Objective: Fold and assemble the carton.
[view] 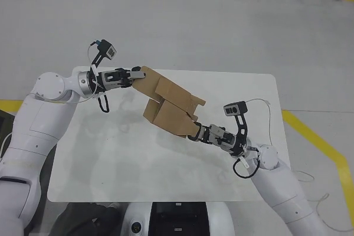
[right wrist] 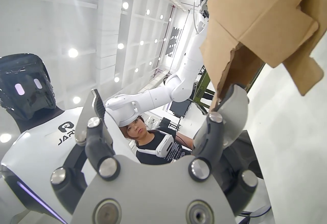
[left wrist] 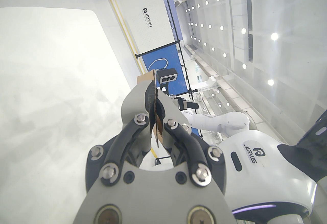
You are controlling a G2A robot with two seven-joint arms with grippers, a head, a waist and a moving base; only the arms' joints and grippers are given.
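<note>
Carton (view: 171, 106) is off the counter (view: 135, 171), hanging in the air over its far half, slung between my two claws. It's well clear of the surface, nothing resting.

Shape: not flat any more, but not a box either. The panels sit at angles to each other, one long panel running toward my left side and a bulkier folded section toward my right. I'd call it partly opened.

Left claw (left wrist: 153, 107): pressed together on a panel edge, cardboard sandwiched edge-on between the pads. This grip carries the load.

Right claw (right wrist: 164, 98): spread wide, pinching nothing. One finger (right wrist: 233, 105) is up against the carton's lower edge and the other stands off in free air. That's contact only, no hold.

End flap (right wrist: 301, 74) near the right claw hangs loose, not tucked. The edge (right wrist: 230, 61) beside that finger looks ragged.

Progress, my estimate: early to middle.
- Done: carton lifted and opened partway.
- Left: square up the body, fold the flaps in, close the ends. I can't see any end closed.
- Likely needs the right claw to take a real grip or push on a panel before any flap folds cleanly.
</note>
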